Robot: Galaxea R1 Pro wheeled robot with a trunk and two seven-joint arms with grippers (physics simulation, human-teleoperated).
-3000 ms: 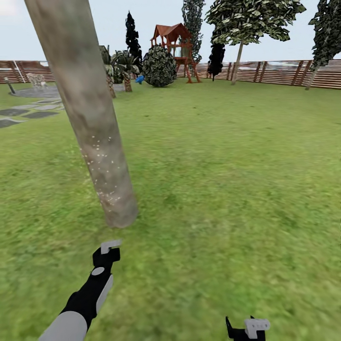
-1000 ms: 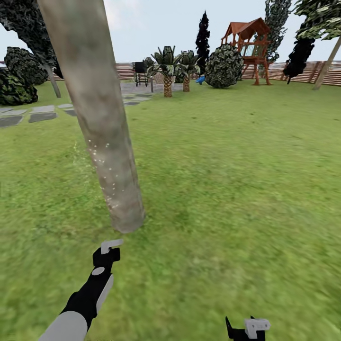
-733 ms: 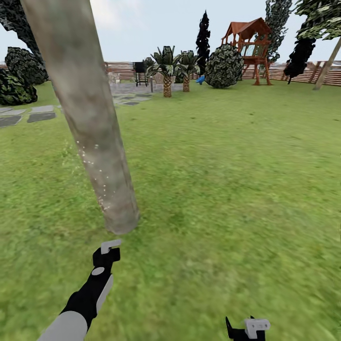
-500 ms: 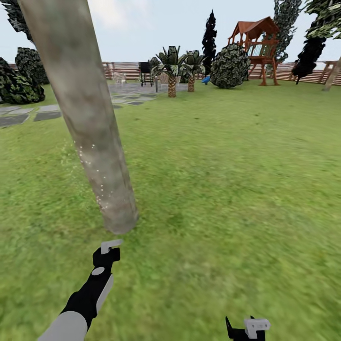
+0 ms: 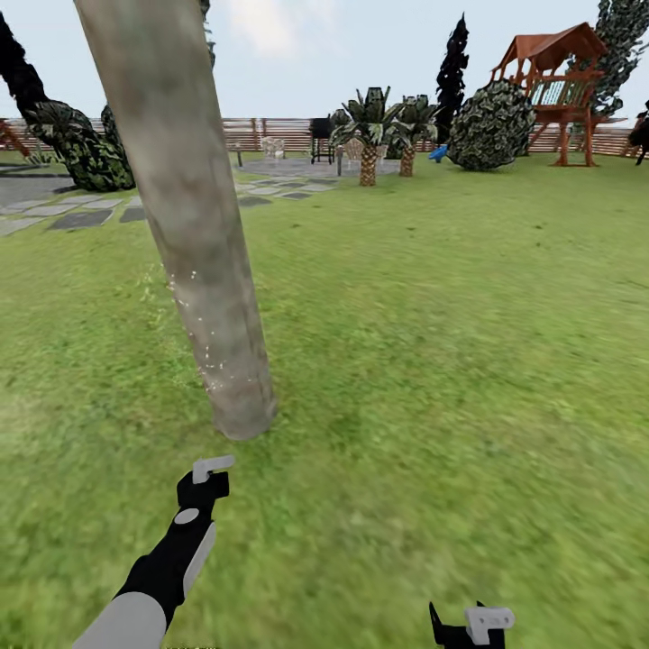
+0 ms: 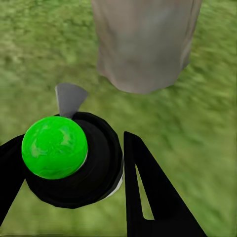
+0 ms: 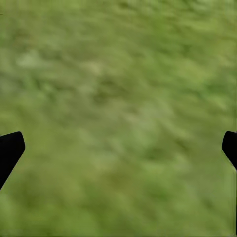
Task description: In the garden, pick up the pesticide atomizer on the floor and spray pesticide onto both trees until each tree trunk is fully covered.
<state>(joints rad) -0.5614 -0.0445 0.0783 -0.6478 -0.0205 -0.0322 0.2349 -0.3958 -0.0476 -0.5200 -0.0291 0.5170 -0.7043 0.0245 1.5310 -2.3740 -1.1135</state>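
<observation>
Bottle with the green spot sits pinched in the left hand, its grey nozzle pointing at the tree trunk just ahead, probably so the spray lands low on the bark. Right hand hangs spread over grass, holding nothing.

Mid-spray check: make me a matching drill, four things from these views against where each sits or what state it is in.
Things:
1. spray bottle
2. tree trunk
3. right gripper
4. playhouse

States:
a. far off by the fence
b. open over bare grass
c. held in the left gripper
d. flecked with white specks low down

Pairs: 1-c, 2-d, 3-b, 4-a
</observation>
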